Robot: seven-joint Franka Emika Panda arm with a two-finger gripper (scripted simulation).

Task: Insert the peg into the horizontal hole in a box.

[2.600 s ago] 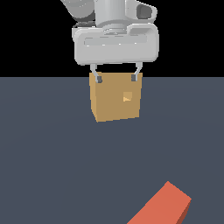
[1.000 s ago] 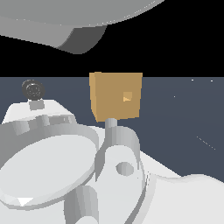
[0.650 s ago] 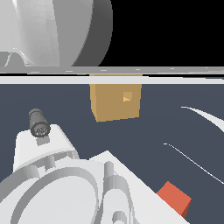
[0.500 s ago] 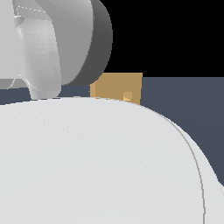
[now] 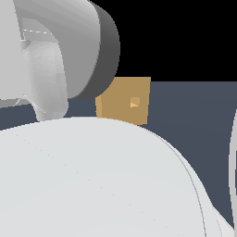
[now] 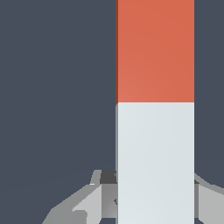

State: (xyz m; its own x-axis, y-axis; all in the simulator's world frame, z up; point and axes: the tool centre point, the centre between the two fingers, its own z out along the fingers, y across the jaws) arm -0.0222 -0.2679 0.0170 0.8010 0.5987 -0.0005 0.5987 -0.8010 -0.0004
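Observation:
In the wrist view the peg (image 6: pixel 155 109) lies lengthwise on the dark floor, its far half red-orange and its near half pale grey-white. My gripper (image 6: pixel 155 205) straddles the white half. One of its fingers (image 6: pixel 98 201) presses against one side and the other finger shows against the opposite side, with no gap visible. In the exterior view the tan box (image 5: pixel 121 99) stands at the back, partly covered by the arm. Its small square hole (image 5: pixel 134 102) faces the camera. The peg and the gripper are hidden in that view.
The arm's white links (image 5: pixel 92 185) fill most of the exterior view and block the floor in front of the box. A strip of dark floor (image 5: pixel 194 120) shows on the exterior view's right.
The arm has swung from over the box down toward the camera. In the last half second its white bulk sank a little, uncovering more of the box.

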